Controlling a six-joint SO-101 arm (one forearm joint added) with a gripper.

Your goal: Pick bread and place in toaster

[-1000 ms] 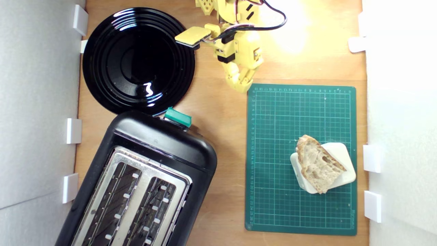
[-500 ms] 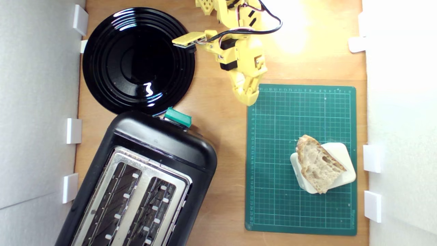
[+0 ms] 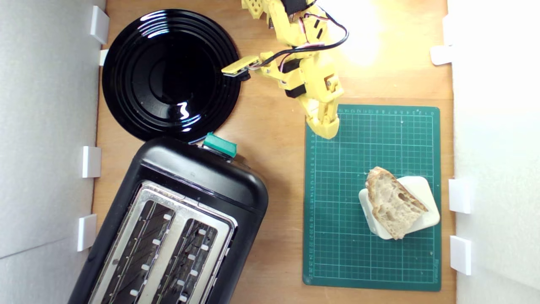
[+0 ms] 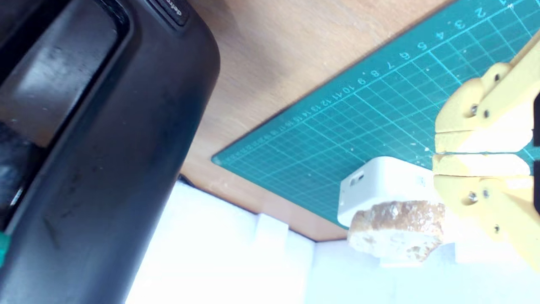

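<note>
Approach phase of a bread-to-toaster transfer. Over the last second the yellow end effector [image 3: 327,128] has travelled from the bare wood beside the black plate [image 3: 168,74] onto the near corner of the green cutting mat [image 3: 371,139], closing part of the gap to the bread [image 3: 392,202], though the two are well apart and nothing is held. Bread, white block [image 3: 426,188], plate and toaster [image 3: 185,177] have not shifted, so the pick is judged not yet begun and the reach only partly made. The slice lies across the white block near the mat's edge at the exterior view's right, overhanging it; the toaster stands at that view's lower left, both slots empty and the green lever knob [image 3: 219,144] toward the plate. The exterior view gives the full layout and the separation between the tool and the slice, but from above its jaws merge into one tip. The wrist view shows what that hides: the two yellow jaws of the end effector [image 4: 481,153] pressed together with only a thin seam between them, the brown crust [image 4: 396,215] of the slice edge-on, its overhang past the block, and the toaster's black side wall [image 4: 126,169] close by.
</note>
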